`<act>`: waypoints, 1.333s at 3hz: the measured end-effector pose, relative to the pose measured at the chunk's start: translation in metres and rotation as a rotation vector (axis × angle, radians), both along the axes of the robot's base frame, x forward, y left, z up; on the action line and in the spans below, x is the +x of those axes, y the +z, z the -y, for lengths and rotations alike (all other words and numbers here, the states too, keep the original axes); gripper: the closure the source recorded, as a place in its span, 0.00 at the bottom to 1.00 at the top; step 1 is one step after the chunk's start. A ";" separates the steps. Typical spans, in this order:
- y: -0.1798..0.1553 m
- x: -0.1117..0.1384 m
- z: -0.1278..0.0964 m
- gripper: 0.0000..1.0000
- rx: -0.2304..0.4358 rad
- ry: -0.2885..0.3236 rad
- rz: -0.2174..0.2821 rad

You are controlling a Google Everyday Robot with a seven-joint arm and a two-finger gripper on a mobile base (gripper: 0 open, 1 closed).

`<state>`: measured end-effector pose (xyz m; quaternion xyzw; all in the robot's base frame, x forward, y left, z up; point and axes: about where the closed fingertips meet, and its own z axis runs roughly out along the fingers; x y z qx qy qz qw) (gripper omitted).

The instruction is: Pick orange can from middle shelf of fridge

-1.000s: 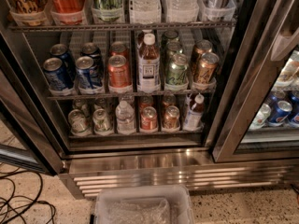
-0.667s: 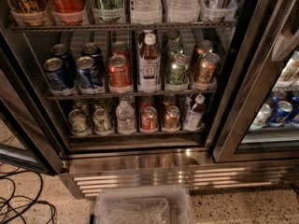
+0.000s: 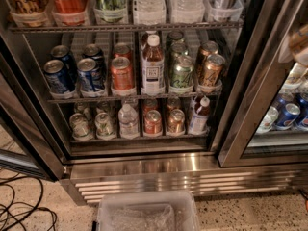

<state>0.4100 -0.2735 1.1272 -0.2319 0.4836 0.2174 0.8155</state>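
Scanning for the gripper first: it is nowhere in view, clenched, though you cannot tell if it is holding anything, and nothing here can be placed relative to it. The fridge (image 3: 159, 174) appears open toward the camera, shelves unobstructed.

The orange can (image 3: 212, 71) sits upright at the front right end of the middle shelf (image 3: 96, 99), with a like-coloured can just behind it. The green can (image 3: 182, 72) is just beside it on one side, the dark door frame on the other. Further along come the tall bottle (image 3: 152, 61), the redder can (image 3: 121, 74), then the blue cans (image 3: 89, 75).

Judgement: task barely begun. No reach, no grasp, can untouched. Left for you: bring the arm in, close on the orange can, lift it clear of the rail, withdraw. Neighbours sit tight, so expect a narrow approach.
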 end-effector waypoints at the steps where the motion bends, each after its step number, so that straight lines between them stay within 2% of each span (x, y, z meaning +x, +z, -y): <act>1: 0.001 -0.029 -0.051 1.00 -0.055 0.204 -0.010; 2: -0.002 -0.056 -0.088 1.00 -0.150 0.370 -0.045; 3: -0.012 -0.075 -0.120 1.00 -0.283 0.463 -0.084; 4: -0.024 -0.082 -0.152 1.00 -0.419 0.469 -0.121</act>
